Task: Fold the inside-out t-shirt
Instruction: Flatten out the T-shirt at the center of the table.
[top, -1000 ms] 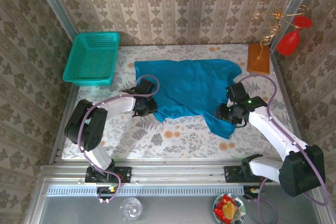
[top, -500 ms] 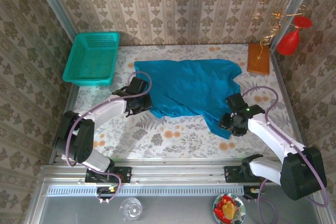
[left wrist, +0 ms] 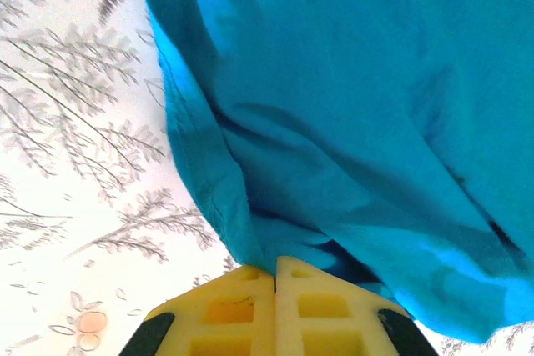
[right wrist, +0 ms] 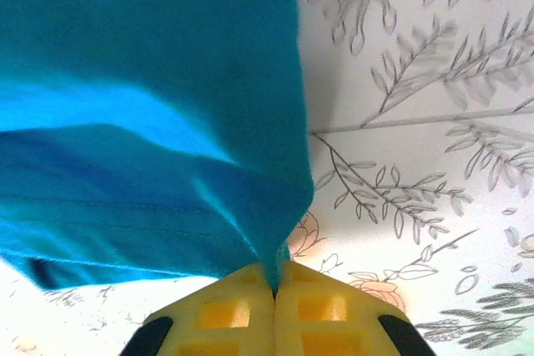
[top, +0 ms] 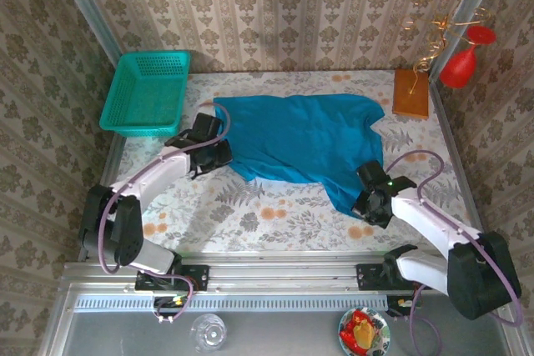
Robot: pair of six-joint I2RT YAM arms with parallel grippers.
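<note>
Fabric of the inside-out t-shirt (top: pixel 304 135) lies spread over the far middle of the flower-printed bench (top: pixel 275 214), plain blue-teal and rumpled, with soft creases running across it. Its far edge sits close to the back wall. One flap reaches down toward the near right, and its left side ends in a bunched edge.

At that left edge the left tool (top: pixel 219 154) has its yellow fingers pressed together on a gather of the cloth. In the left wrist view the shirt (left wrist: pixel 350 122) funnels down in folds into the seam between the two fingers of the left tool (left wrist: pixel 275 273), with bare bench showing on the left.

At the near-right flap the right tool (top: pixel 365 199) pinches the shirt's lower corner. In the right wrist view the cloth (right wrist: pixel 142 81) narrows to a point that runs into the closed fingers of the right tool (right wrist: pixel 275 277), a stitched hem line visible along the lower left, and the printed bench open on the right.

A teal mesh basket (top: pixel 143 127) stands at the far left corner, just apart from the shirt. A flat orange-brown block (top: pixel 410 93) lies at the far right corner, near the shirt's right sleeve. Beyond it a red ornament (top: pixel 459 66) with gold curls hangs at the wall.
</note>
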